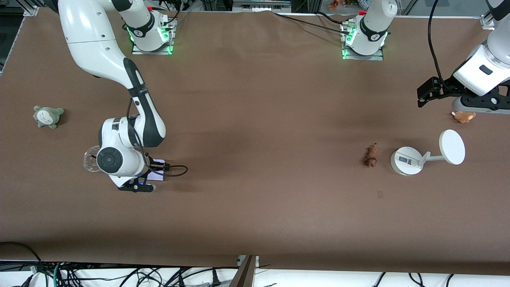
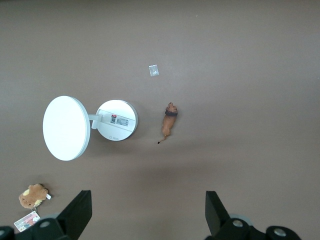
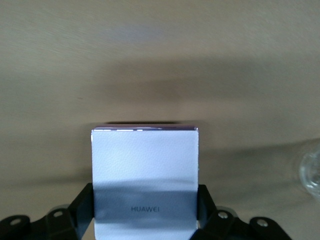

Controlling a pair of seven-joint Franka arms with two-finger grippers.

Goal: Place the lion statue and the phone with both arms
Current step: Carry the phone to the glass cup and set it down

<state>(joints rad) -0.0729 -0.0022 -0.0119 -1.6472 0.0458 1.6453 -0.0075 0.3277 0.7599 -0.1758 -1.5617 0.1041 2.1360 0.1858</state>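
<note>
Two things must be placed, and so far only one of them is in a hand. The right hand (image 3: pixel 145 220) is low over the counter (image 1: pixel 255 207) toward the right arm's end, and its two fingers (image 3: pixel 82 205) pinch the phone (image 3: pixel 145 175) by its side edges. In the right wrist view the phone shows as a pale lavender rectangle with a brand name on it, held flat between the fingers. In the front view only a small lavender corner of it (image 1: pixel 158 162) can be seen beside the arm, so I cannot tell if it is already lifted or is touching the counter. A small clear glass dish (image 1: pixel 91 159) stands just beside this hand.

The lion statue (image 1: pixel 371 156) lies untouched on the counter toward the left arm's end, just beside the white round stand (image 1: pixel 406 160) but apart from it. The left hand (image 2: pixel 145 215) hangs high above this area with its fingers spread wide and nothing between them; the lion statue (image 2: pixel 169 121) is well apart from them in the left wrist view.

My judgement is that the task is at an early stage: the phone is gripped but not yet set down in its place, and the lion statue is not yet picked up. The left arm seems to wait. A small brown plush (image 1: pixel 463 116) and a grey-green plush (image 1: pixel 48 116) lie at the two ends of the counter.
</note>
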